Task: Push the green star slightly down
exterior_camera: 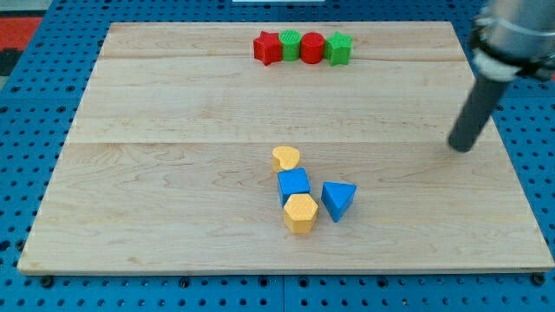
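The green star (339,49) sits at the right end of a row of blocks near the view's top. To its left in the row are a red round block (313,48), a green round block (290,43) and a red star (268,48), all touching or nearly touching. My tip (464,148) rests on the board at the view's right, well to the right of the green star and below it, touching no block.
A cluster lies at the middle bottom: a yellow heart (285,158), a blue cube (294,184), a yellow hexagon (300,213) and a blue triangle (337,200). The wooden board (173,191) lies on a blue pegboard surface.
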